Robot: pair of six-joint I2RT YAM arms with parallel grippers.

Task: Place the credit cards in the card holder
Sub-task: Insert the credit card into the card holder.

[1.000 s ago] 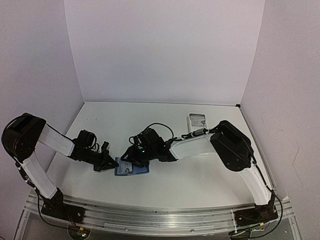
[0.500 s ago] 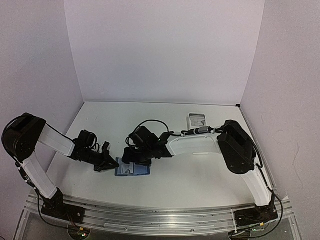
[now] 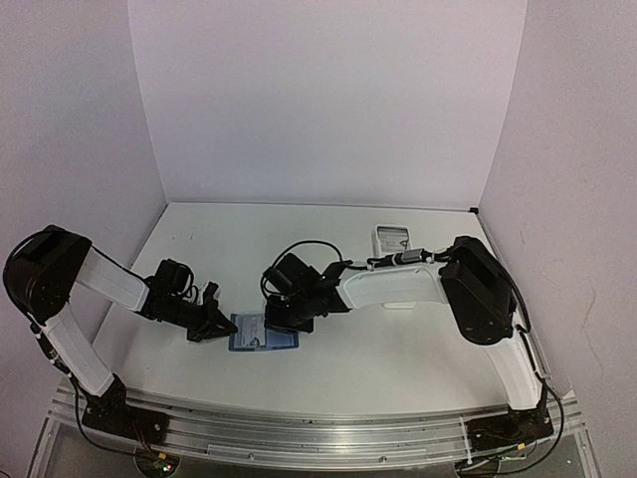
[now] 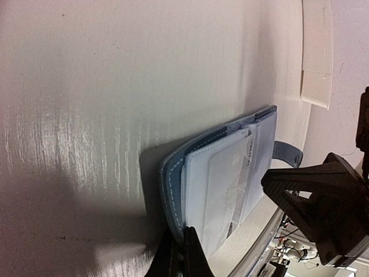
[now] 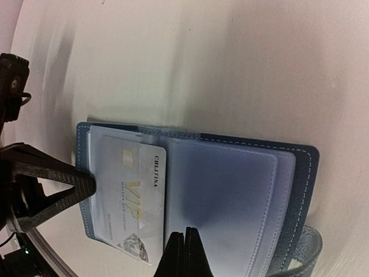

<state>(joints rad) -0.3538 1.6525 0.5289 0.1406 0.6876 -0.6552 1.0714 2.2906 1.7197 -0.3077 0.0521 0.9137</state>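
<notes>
Seen from the top camera, the card holder (image 3: 265,338) lies open and flat on the white table (image 3: 398,344). The left gripper (image 3: 221,326) is at the holder's left edge. The right gripper (image 3: 280,321) is low over its far edge. A white tray (image 3: 392,239) lies well apart from the holder, behind it and to the right.

In the left wrist view, the left gripper (image 4: 183,255) has its fingers together, and the tips meet the nearest edge of the card holder (image 4: 173,190). I cannot tell if the cover is pinched between them. A credit card (image 4: 228,179) sits inside a clear pocket of the holder. The snap tab (image 4: 287,153) sticks out from the holder's far side. The right gripper (image 4: 271,184) points at the holder from the opposite side. The tray (image 4: 317,52) is beyond the holder.

In the right wrist view, the right gripper (image 5: 183,254) also has its fingers pressed together, with the tips over the middle of the card holder (image 5: 230,190). The credit card (image 5: 134,199), pale with gold letters "VIP", is in the pocket on the side of the left gripper (image 5: 86,180). The tip of that gripper touches the holder's edge.
</notes>
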